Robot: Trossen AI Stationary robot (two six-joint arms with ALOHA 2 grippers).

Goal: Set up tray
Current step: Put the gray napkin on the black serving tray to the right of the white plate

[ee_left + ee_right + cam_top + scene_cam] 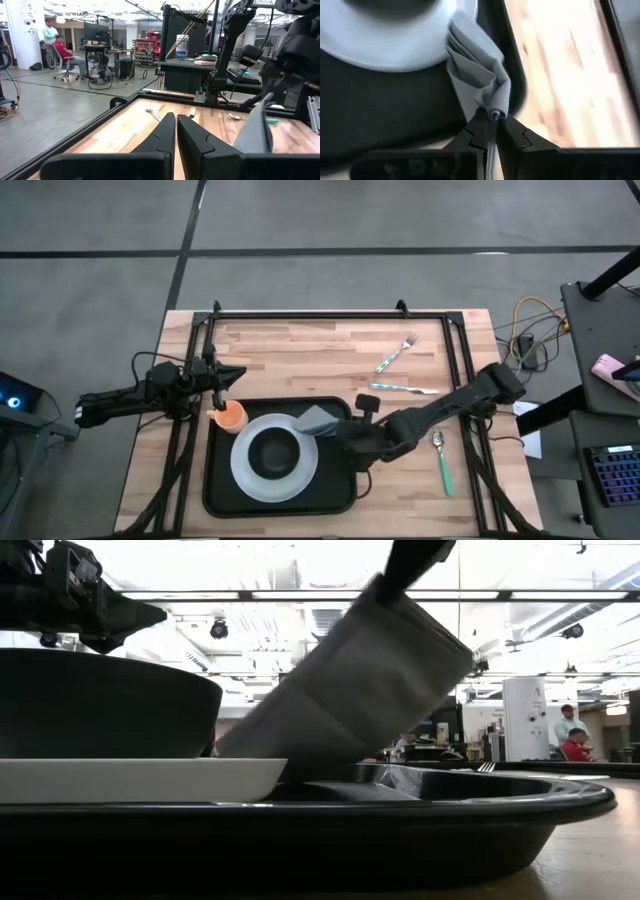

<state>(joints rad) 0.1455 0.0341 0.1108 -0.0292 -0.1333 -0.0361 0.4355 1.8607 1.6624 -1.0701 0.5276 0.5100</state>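
The black tray (335, 498) lies on the wooden table. It holds a white plate (247, 480) with a black bowl (275, 452) on it, and an orange cup (231, 416) at its far left corner. A grey napkin (318, 420) slants over the plate's right rim. My right gripper (336, 433) is at the napkin, over the tray's right part, and is shut on it. My left gripper (238, 376) hovers just beyond the orange cup with its fingers (176, 132) shut and touches nothing. My right gripper pinches the napkin's bunched upper edge (493, 106) between its two fingers, several folded layers together. The fingers come from the table's right side, slanting down. The napkin (350, 690) hangs tilted below them, with its lower end (262, 745) down on the tray beside the plate's rim.
A fork (397, 353) and a knife (403, 388) lie on the wood beyond the tray's right side. A green-handled spoon (441, 462) lies to the tray's right. A black frame (330, 314) runs along the table's edges. People sit in the room behind.
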